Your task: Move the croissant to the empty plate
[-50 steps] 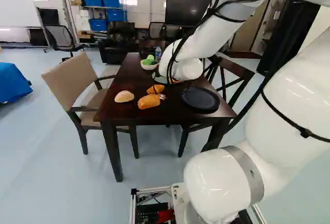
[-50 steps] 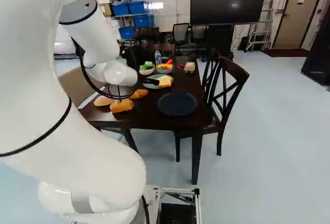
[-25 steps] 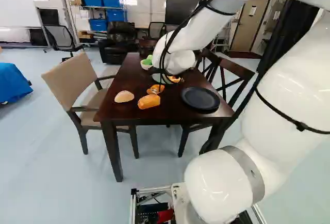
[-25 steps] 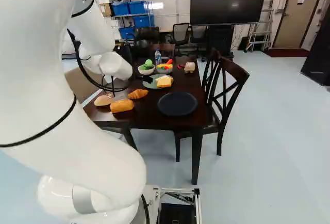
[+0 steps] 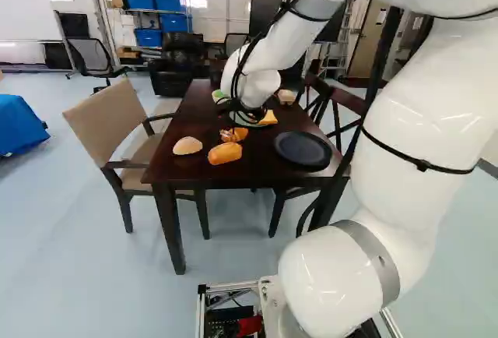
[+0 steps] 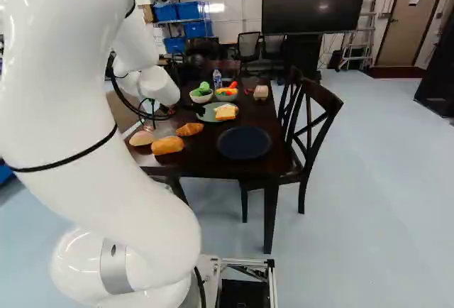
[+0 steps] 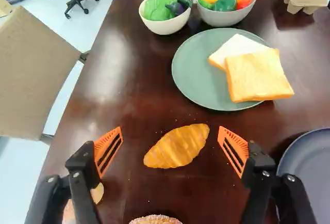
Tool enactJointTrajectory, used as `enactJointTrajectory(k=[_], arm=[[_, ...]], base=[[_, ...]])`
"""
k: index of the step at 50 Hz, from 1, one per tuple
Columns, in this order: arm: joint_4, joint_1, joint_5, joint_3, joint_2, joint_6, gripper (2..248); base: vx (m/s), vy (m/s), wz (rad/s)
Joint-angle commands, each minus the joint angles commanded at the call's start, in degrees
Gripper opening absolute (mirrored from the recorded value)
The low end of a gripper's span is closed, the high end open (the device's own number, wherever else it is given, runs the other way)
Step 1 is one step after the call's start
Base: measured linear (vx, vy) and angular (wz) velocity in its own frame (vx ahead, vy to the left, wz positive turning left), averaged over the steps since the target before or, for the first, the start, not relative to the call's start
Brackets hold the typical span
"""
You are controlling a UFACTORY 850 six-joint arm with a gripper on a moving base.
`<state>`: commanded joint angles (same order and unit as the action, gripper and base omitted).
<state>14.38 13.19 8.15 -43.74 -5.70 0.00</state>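
Nearest the base, the dark plate [image 6: 244,143] lies bare on the surface [image 7: 144,95], ready to receive, with an orange loaf [image 6: 167,145] well apart from it. Just beyond the loaf, the hand [image 7: 170,135] stands with its fingers wide apart, one to each side of the croissant [image 7: 178,146], which rests on the surface ungripped. Farther on, bread slices [image 7: 258,74] occupy the green plate [image 7: 198,74]. The approach looks nearly done; gripping, lifting, carrying and setting down are left.

Croissant [image 7: 176,146], empty plate [image 6: 244,143] on tbl [image 7: 134,95]
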Motion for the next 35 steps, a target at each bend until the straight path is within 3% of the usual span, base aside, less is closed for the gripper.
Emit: enactJointTrajectory(k=[21, 35], arm=[[0.00, -0.07, -3.42, -0.07, 2.41, 0.00, 247], [0.00, -0.34, -7.23, -0.75, 1.77, 0.00, 247]], base=[[0.000, 0.000, 0.000], [0.000, 0.000, 0.000]])
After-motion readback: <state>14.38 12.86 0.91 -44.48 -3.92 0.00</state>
